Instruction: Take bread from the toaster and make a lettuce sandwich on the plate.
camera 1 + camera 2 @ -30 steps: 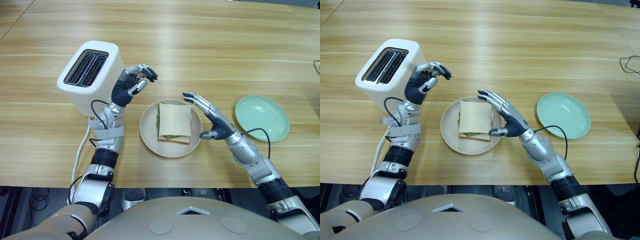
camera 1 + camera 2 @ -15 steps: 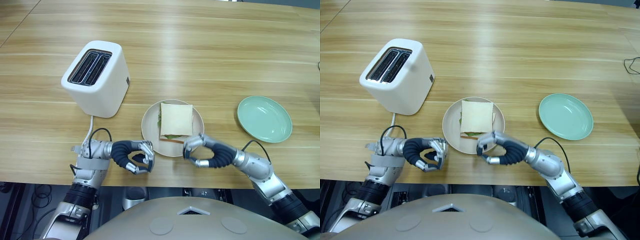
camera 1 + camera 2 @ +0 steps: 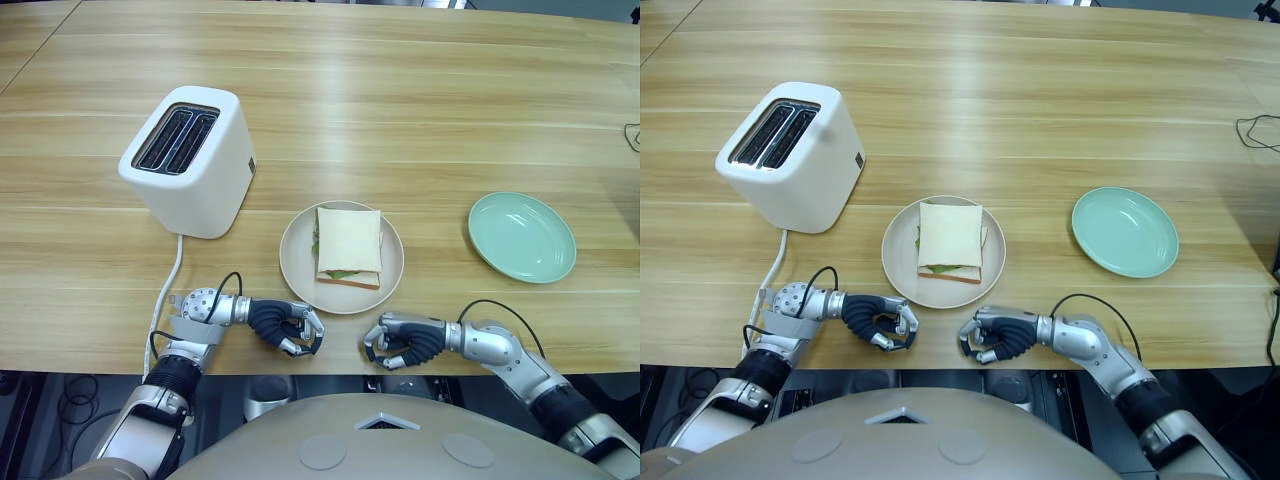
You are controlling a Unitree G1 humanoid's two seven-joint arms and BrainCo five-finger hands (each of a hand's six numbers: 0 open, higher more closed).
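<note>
pale wooden planks make up the long table that runs across the whole scene. on its left side, a little way back, stands a white toaster, upright, with its two dark slots facing up; i cannot tell whether anything sits inside them. near the middle of the table lies a round beige plate, just right of the toaster and apart from it. well off to the right rests a green plate with nothing on it. the sandwich lies on the beige plate, a square white slice on top, another slice under it, and a strip of lettuce peeking out along the near edge and the left side. both hands sit low at the near edge of the table, in front of the beige plate and not touching it. the left hand has its fingers curled in on nothing. the right hand is curled the same way, also holding nothing, and the two face each other with a gap between. a white cord trails from the toaster toward the near edge.
</note>
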